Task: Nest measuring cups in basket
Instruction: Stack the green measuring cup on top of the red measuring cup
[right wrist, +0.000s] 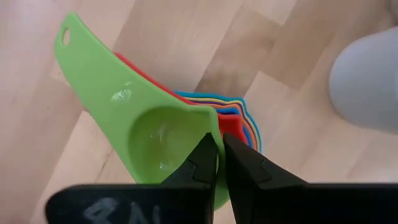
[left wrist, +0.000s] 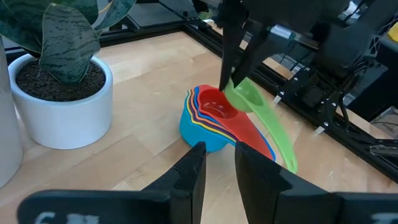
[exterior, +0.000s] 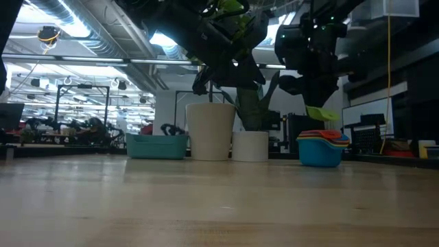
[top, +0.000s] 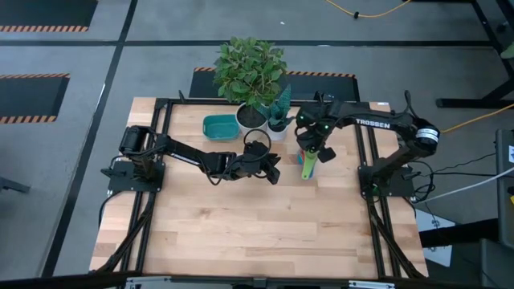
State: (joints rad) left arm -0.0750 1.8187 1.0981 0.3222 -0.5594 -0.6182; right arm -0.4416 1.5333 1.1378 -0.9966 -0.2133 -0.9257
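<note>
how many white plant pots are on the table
2. The taller white pot holds the leafy plant at the table's far edge, right of the teal basket. The shorter white pot stands beside it, nearer the stacked measuring cups. None seems hidden.

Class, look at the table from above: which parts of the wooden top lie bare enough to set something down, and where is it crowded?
The bare part is the wide near stretch of the table, below both arms. The far strip is crowded: the basket, two white pots with plants, and the nested measuring cups, where the right gripper pinches the green cup. The left gripper waits beside them.
</note>
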